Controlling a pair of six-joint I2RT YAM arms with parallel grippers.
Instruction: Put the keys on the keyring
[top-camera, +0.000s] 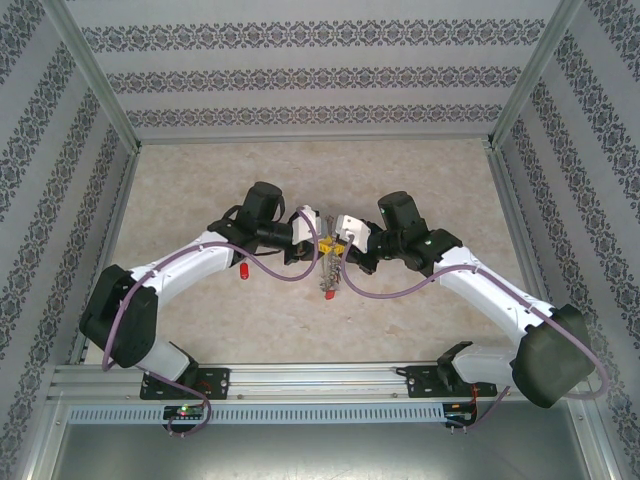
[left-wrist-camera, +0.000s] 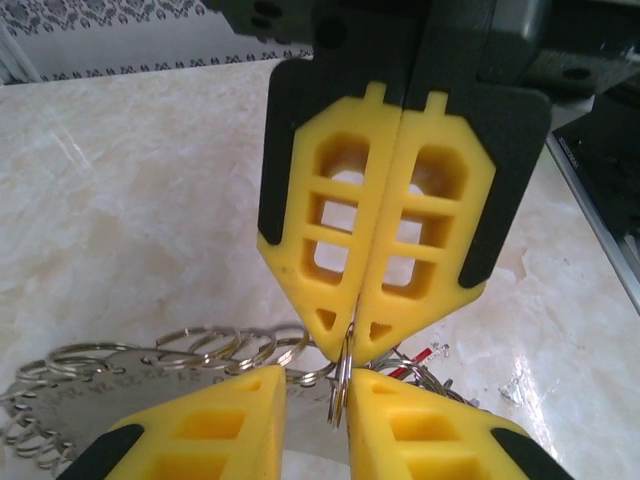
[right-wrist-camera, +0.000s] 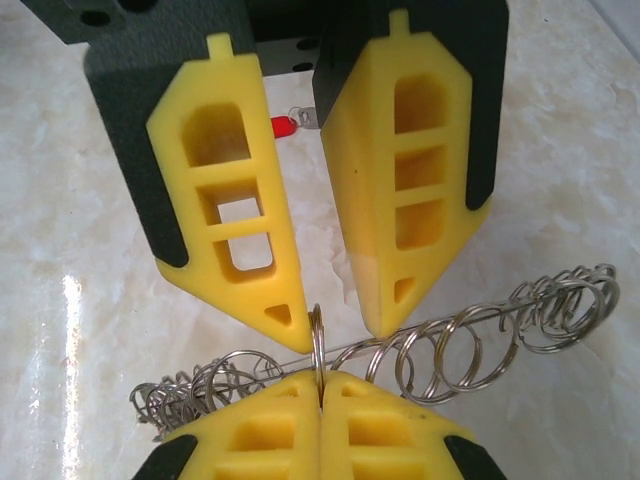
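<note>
**Keyring pinched by one small ring, with no key threaded yet.**
The right end effector (right-wrist-camera: 320, 380) is clamped edge-on upon a small ring of the keyring (right-wrist-camera: 555, 305), which sits between the two arms at mid-desk (top-camera: 420, 180). The left end effector (right-wrist-camera: 333, 320) has its jaws narrowly apart around that ring's top and grips nothing. A red key (top-camera: 243, 272) lies on the desk, left of the keyring. Likely faults: the thin ring could twist or slip from its single pinch, or the left jaws could close off-centre and knock it askew.
</note>
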